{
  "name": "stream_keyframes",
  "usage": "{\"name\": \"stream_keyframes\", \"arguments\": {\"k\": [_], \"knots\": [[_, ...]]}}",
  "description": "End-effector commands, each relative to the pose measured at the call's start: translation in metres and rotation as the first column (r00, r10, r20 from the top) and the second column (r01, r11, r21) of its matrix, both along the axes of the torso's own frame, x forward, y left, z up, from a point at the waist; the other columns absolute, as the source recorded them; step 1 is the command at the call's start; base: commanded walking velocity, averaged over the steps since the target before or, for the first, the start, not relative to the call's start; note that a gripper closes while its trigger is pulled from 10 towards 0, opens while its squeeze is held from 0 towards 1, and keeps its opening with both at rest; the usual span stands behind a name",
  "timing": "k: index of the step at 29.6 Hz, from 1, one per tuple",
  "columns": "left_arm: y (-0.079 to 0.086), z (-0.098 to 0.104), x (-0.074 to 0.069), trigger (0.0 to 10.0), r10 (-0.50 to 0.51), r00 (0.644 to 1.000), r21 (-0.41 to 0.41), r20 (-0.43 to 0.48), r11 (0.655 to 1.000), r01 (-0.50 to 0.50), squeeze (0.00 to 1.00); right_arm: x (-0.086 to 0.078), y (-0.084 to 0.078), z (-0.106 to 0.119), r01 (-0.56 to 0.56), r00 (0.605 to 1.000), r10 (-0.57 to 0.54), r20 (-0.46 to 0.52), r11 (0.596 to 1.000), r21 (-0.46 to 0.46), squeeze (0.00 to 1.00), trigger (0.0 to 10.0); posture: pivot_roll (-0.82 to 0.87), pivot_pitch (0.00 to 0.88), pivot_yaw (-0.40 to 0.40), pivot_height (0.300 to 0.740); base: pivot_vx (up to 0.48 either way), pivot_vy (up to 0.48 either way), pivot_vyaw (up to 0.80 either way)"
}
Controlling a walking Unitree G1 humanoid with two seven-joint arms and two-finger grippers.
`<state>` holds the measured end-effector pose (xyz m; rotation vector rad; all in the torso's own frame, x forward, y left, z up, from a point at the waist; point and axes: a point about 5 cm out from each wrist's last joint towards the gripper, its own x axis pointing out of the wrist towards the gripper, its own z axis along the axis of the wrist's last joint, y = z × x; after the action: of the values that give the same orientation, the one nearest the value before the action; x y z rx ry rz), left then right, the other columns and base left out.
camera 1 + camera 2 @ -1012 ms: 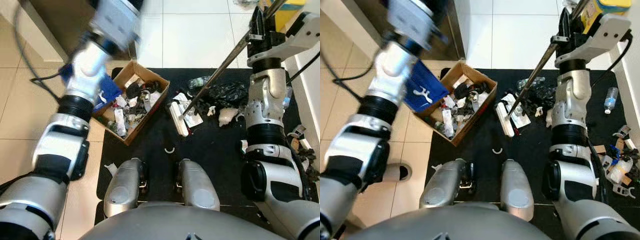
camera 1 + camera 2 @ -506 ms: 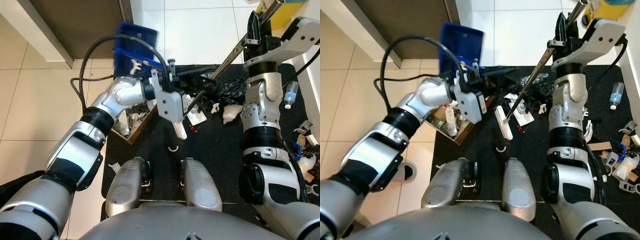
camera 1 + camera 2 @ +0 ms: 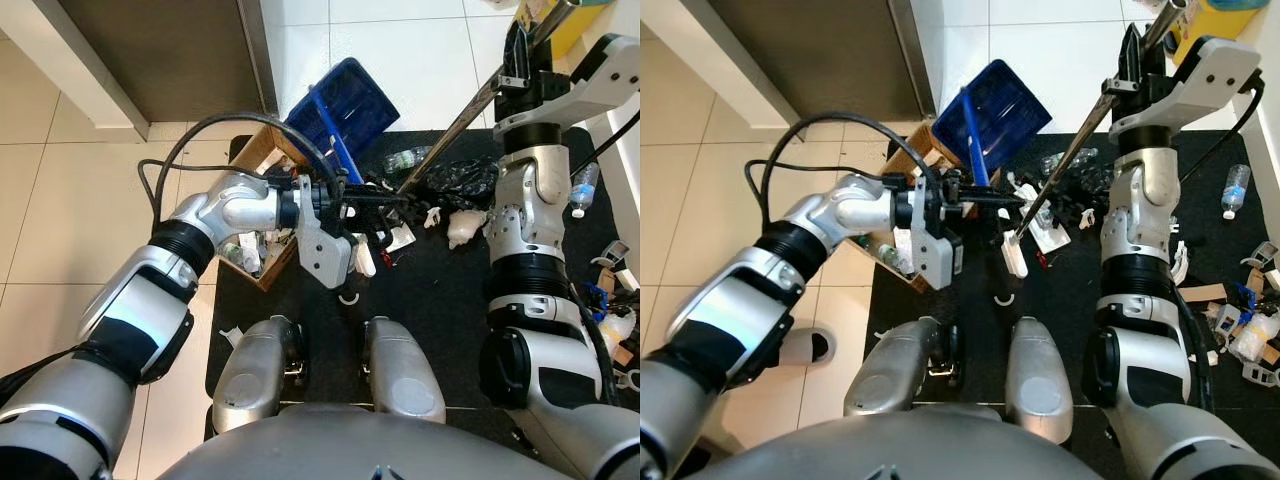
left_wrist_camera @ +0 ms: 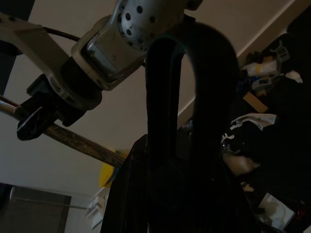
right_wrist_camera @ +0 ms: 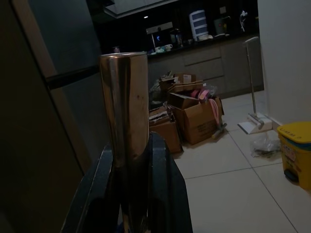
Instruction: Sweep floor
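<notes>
L gripper (image 3: 1012, 200) fingers closed on blue dustpan (image 3: 995, 105) handle, pan tilted up over cardboard box (image 3: 262, 262). R gripper (image 3: 1127, 62) fingers clamped round broom pole (image 3: 1065, 165); broom head (image 3: 1014, 255) on black mat (image 3: 430, 300) amid litter.

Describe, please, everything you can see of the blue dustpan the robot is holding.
The blue dustpan looks like plastic: an open, ribbed scoop on a long blue handle. It is raised and tilted above the cardboard box, at the black mat's far edge, its scoop turned up toward the camera. The left gripper meets the handle's lower end; how its fingers close there is hidden.
</notes>
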<state>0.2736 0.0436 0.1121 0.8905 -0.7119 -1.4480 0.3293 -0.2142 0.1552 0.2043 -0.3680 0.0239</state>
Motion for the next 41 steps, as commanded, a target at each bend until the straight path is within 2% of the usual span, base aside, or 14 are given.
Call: {"name": "stream_keyframes", "arguments": {"k": [1,6,10,14,15,16,17,19,22,23,24,28,31,41], "knots": [[0.006,0.008,0.006,10.0,0.007,0.999,-0.007,0.042,1.0,-0.006,0.12,0.001,0.001,0.009,-0.004,0.999,0.004,0.044,1.0,-0.001,0.0,10.0,0.04,0.042,0.076,0.74,0.0,0.0,0.0],[0.008,0.03,0.026,10.0,0.154,0.986,-0.129,0.059,0.981,-0.146,0.12,0.001,0.0,0.009,-0.003,0.999,0.003,0.044,1.0,-0.003,0.0,10.0,0.03,0.044,0.075,0.74,0.0,0.0,0.0],[0.013,0.054,0.044,10.0,0.279,0.957,-0.248,0.076,0.935,-0.252,0.12,0.0,-0.001,0.009,-0.001,0.999,0.001,0.044,1.0,-0.003,0.0,10.0,0.03,0.044,0.076,0.74,0.0,0.0,0.0],[0.041,0.103,0.073,10.0,0.516,0.856,-0.494,0.03,0.752,-0.436,0.11,0.0,-0.006,0.01,0.015,0.999,-0.016,0.048,1.0,0.025,0.0,10.0,0.04,0.041,0.073,0.74,0.0,0.0,0.0],[0.041,0.103,0.073,10.0,0.516,0.856,-0.494,0.03,0.752,-0.436,0.11,0.0,-0.006,0.01,0.015,0.999,-0.016,0.048,1.0,0.025,0.0,10.0,0.04,0.041,0.073,0.74,0.0,0.0,0.0],[0.049,0.112,0.077,10.0,0.555,0.832,-0.542,0.0,0.699,-0.466,0.11,0.0,-0.007,0.011,0.017,0.999,-0.018,0.049,0.999,0.028,0.0,10.0,0.04,0.039,0.071,0.74,0.0,0.0,0.0],[0.049,0.112,0.077,10.0,0.555,0.832,-0.542,0.0,0.699,-0.466,0.11,0.0,-0.007,0.011,0.017,0.999,-0.018,0.049,0.999,0.028,0.0,10.0,0.04,0.039,0.071,0.74,0.0,0.0,0.0],[0.067,0.127,0.086,10.0,0.608,0.777,-0.634,-0.166,0.538,-0.556,0.09,0.001,-0.011,0.013,0.024,0.998,-0.025,0.049,1.0,0.017,0.0,10.0,0.05,0.036,0.063,0.74,0.0,0.0,0.0],[0.078,0.132,0.094,10.0,0.551,0.707,-0.655,-0.444,0.339,-0.675,0.07,0.002,-0.014,0.018,0.036,0.998,-0.035,0.059,0.999,-0.023,0.0,10.0,0.05,0.033,0.058,0.74,0.0,0.0,0.0],[0.078,0.132,0.094,10.0,0.551,0.707,-0.655,-0.444,0.339,-0.675,0.07,0.002,-0.014,0.018,0.036,0.998,-0.035,0.059,0.999,-0.023,0.0,10.0,0.05,0.033,0.058,0.74,0.0,0.0,0.0],[0.08,0.134,0.097,10.0,0.486,0.671,-0.632,-0.56,0.273,-0.725,0.07,0.003,-0.016,0.022,0.048,0.997,-0.045,0.068,0.998,-0.044,0.0,10.0,0.05,0.031,0.053,0.74,0.0,0.0,0.0],[0.082,0.14,0.1,10.0,0.417,0.622,-0.59,-0.663,0.219,-0.777,0.06,0.004,-0.02,0.027,0.064,0.995,-0.058,0.075,0.995,-0.071,0.0,10.0,0.05,0.027,0.051,0.74,0.0,0.0,0.0],[0.083,0.143,0.101,10.0,0.385,0.595,-0.558,-0.706,0.215,-0.801,0.06,0.003,-0.023,0.029,0.069,0.995,-0.063,0.078,0.995,-0.076,0.0,10.0,0.05,0.026,0.051,0.74,0.0,0.0,0.0],[0.082,0.144,0.091,10.0,0.361,0.526,-0.452,-0.77,0.271,-0.849,0.0,-0.001,-0.032,0.028,0.122,0.991,-0.114,0.072,0.987,-0.105,0.0,10.0,0.04,0.027,0.059,0.74,0.0,0.0,0.0]]}}
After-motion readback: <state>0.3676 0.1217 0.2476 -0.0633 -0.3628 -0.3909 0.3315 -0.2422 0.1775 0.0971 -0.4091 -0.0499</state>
